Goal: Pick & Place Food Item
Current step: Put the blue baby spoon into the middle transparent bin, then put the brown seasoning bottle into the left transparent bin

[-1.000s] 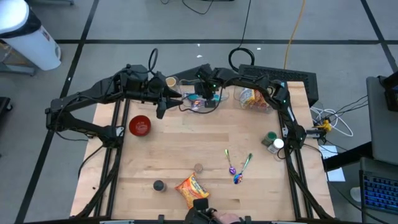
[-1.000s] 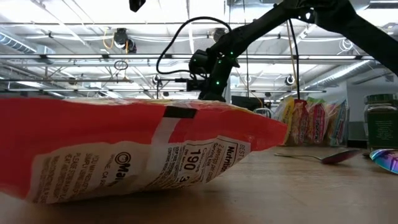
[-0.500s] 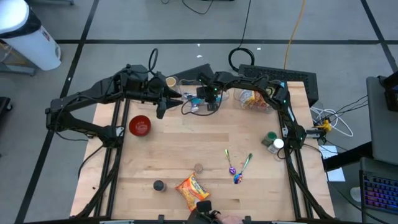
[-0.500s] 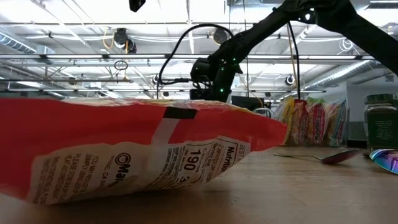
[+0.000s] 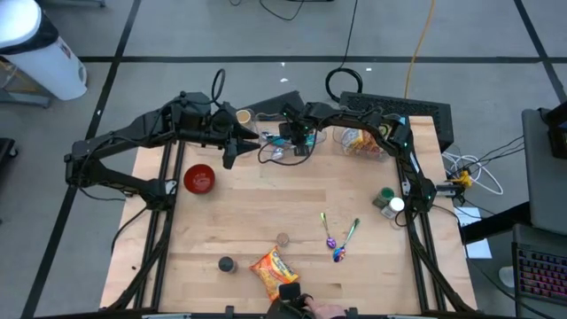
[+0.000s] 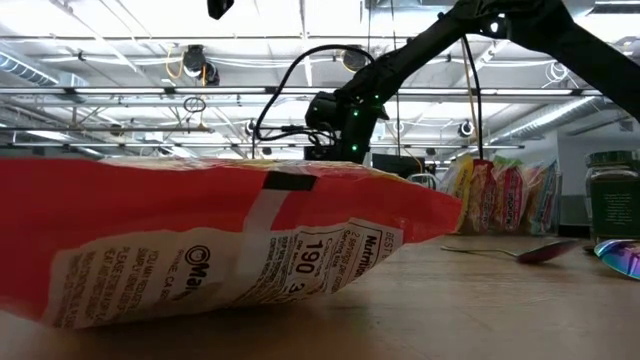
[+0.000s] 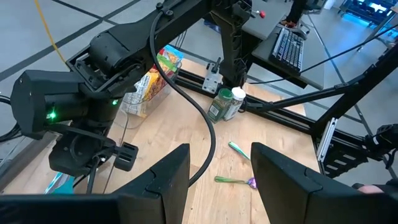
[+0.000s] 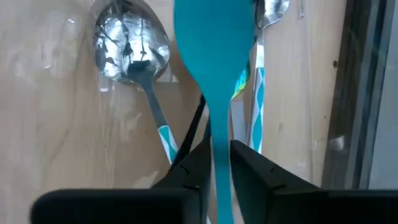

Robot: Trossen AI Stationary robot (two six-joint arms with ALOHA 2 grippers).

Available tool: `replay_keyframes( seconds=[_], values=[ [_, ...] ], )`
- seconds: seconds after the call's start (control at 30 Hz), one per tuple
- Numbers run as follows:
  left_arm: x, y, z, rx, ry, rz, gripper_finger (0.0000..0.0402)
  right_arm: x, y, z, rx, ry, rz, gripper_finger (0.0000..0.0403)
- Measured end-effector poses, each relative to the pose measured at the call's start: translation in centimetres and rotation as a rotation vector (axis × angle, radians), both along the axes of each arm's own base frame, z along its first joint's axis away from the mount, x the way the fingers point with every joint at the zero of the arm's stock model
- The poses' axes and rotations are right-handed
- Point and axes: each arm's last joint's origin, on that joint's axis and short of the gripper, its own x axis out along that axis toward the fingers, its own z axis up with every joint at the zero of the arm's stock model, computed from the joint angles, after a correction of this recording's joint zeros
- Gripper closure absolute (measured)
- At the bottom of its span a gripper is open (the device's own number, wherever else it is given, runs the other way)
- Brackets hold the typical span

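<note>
**Right gripper pinching a teal spoon over the cutlery at the far edge**

Near the top centre of the high view, the right gripper point(image 5: 292, 142) is hanging over a small cluster of utensils at the back of the table point(image 5: 266, 213). Its wrist view is showing the two fingers point(image 8: 189, 165) standing narrowly apart with the handle of a teal spoon point(image 8: 214, 56) running between them, the bowl of that spoon pointing away from the camera. A silver spoon point(image 8: 130, 53) with a teal-patterned handle is lying in a clear plastic bin just beside it.

Left of that, the left gripper point(image 5: 232, 146) is waiting in the air, its fingers point(image 7: 165, 180) standing partly open with nothing between them.

At the bottom centre of the high view, an orange snack bag point(image 5: 273, 268) is lying flat at the table's near edge, well apart from both arms; it is filling most of the low view point(image 6: 200, 240).

A red bowl point(image 5: 198, 178) is sitting at the left, two coloured spoons point(image 5: 339, 237) at the lower right, and a green jar point(image 5: 384, 196) near the right edge.
</note>
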Motion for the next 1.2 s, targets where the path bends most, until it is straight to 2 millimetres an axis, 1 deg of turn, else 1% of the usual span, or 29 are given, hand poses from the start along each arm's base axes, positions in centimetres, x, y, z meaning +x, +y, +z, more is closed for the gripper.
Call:
replay_keyframes(
  seconds=[0.2,0.3,0.43,0.53,0.6,0.67,0.77,0.87,0.93,1.03,1.1,1.2],
  values=[
    [0.0,0.0,0.0,0.000,0.000,0.000,0.0224,0.0,0.0,0.1,0.004,-0.005,-0.008,0.0292],
    [0.0,0.0,0.0,-0.001,0.000,0.000,0.0224,-0.1,0.2,0.8,0.012,-0.022,-0.040,0.0270],
    [0.0,0.0,0.0,0.001,0.000,0.000,0.0224,-0.1,0.8,3.0,-0.011,-0.080,-0.041,0.0254],
    [0.0,0.2,0.2,0.015,-0.019,0.010,0.0224,-0.1,1.4,4.9,-0.036,-0.141,-0.032,0.0248],
    [0.1,0.3,0.6,0.013,-0.065,0.018,0.0224,0.0,1.8,6.4,-0.051,-0.204,-0.046,0.0248],
    [-0.5,0.4,1.4,0.013,-0.122,0.020,0.0224,-0.1,2.2,8.0,-0.048,-0.274,-0.084,0.0250],
    [-1.8,0.2,3.1,0.027,-0.236,0.011,0.0224,-0.2,2.7,10.6,0.011,-0.431,-0.158,0.0251],
    [-3.8,-0.3,4.4,0.060,-0.315,0.019,0.0224,-0.7,3.2,14.0,0.094,-0.617,-0.198,0.0249],
    [-5.7,-0.8,5.5,0.110,-0.380,0.038,0.0224,-1.1,3.5,16.2,0.131,-0.734,-0.201,0.0247],
    [-9.3,-1.8,6.8,0.173,-0.443,0.110,0.0224,-1.9,4.2,18.9,0.171,-0.893,-0.212,0.0246],
    [-11.4,-2.4,7.0,0.200,-0.465,0.156,0.0224,-2.7,5.0,20.3,0.192,-1.001,-0.217,0.0246],
    [-13.7,-3.1,6.6,0.203,-0.520,0.180,0.0224,-3.9,6.5,21.5,0.226,-1.178,-0.200,0.0249]
  ],
)
